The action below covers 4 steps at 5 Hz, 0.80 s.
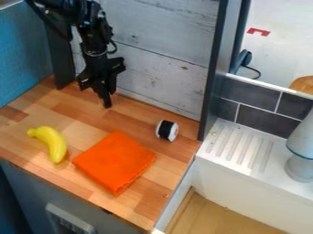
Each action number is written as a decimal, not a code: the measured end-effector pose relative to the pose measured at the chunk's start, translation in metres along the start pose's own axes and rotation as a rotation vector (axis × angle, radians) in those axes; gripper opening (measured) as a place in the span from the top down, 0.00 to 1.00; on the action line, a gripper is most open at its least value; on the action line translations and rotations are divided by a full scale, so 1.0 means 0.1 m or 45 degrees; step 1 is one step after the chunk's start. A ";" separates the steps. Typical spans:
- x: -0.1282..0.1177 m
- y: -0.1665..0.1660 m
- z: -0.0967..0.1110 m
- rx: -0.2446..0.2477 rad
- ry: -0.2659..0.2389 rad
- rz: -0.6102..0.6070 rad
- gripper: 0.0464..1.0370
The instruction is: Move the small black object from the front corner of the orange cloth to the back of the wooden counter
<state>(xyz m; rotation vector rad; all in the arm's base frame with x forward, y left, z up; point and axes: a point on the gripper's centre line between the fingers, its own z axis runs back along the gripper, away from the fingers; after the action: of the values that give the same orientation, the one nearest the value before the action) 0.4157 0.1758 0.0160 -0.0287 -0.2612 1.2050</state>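
And here in the camera view you have the end effector (106,100) pointing down over the far part of the tabletop (89,109), beside the white plank wall (162,66). Is it wide, narrow, holding something? You can't tell from here, so check before closing on anything. Below it and a little right, there's your orange cloth (115,161), lying flat; a pinch at a raised fold should beat a press on the middle. Down and left, the yellow banana (54,142): best squared across its narrow middle. Down and right, the toy roll (167,130), small and likely to roll if nudged, so centre well.

Now your edges: planks right behind you, dark post (211,87) beyond the roll, tabletop's near edge past the cloth. Your roomiest line looks like forward, away from the planks; stay high until you're over your spot.
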 end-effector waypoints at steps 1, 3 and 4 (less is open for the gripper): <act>0.07 0.08 -0.01 -0.004 0.005 0.023 0.37; 0.04 0.04 0.19 -0.074 0.010 0.034 0.03; 0.01 0.03 0.32 -0.119 0.002 0.038 0.03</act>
<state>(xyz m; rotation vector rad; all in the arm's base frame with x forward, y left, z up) 0.4061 0.1739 0.0471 -0.1156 -0.3164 1.2215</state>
